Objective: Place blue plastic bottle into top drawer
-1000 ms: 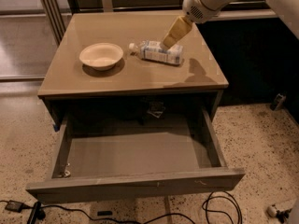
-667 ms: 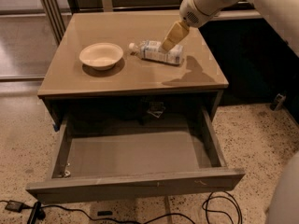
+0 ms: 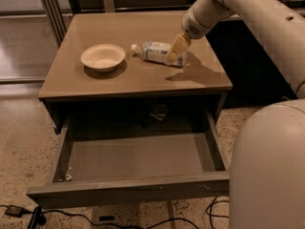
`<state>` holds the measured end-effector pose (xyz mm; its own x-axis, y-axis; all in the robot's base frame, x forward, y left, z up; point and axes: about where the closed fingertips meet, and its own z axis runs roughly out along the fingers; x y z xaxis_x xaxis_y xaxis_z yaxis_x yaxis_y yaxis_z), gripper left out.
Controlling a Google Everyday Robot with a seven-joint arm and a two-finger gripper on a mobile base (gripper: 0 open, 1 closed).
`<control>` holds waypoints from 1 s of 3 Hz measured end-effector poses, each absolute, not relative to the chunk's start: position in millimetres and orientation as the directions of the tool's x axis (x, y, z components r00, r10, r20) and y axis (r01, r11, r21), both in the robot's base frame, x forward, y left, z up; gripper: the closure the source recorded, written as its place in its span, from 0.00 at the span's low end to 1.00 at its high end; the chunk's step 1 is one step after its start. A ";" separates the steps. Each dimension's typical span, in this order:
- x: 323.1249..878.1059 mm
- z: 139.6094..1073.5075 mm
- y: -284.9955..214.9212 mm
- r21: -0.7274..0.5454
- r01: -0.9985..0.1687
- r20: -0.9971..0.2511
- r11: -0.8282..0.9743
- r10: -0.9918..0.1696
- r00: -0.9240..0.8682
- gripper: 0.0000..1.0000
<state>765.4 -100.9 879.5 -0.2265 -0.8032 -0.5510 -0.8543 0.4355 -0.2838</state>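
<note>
Camera view | blue plastic bottle [image 3: 153,52] lies crosswise just right of the tabletop's middle — cap leftward | gripper [image 3: 175,49] at its right end — open or closed, can't tell | top drawer [image 3: 138,157] open.

Dim, warm light falls from above onto the counter [image 3: 95,87], leaving a soft sheen across its tan top. The tool [image 3: 175,51], low over the counter's right half, throws a dark shadow [image 3: 190,73] toward the counter's front right corner. Beneath the counter's front edge, the top drawer [image 3: 138,156] sinks into deep shade at its back.
</note>
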 end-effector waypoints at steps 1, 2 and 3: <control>771.5 860.6 -106.2 -0.216 -0.884 -0.578 0.415 -0.784 -0.227 0.00; 775.0 847.1 -112.7 -0.168 -0.900 -0.590 0.403 -0.772 -0.236 0.00; 776.8 836.8 -115.0 -0.134 -0.911 -0.588 0.390 -0.771 -0.244 0.00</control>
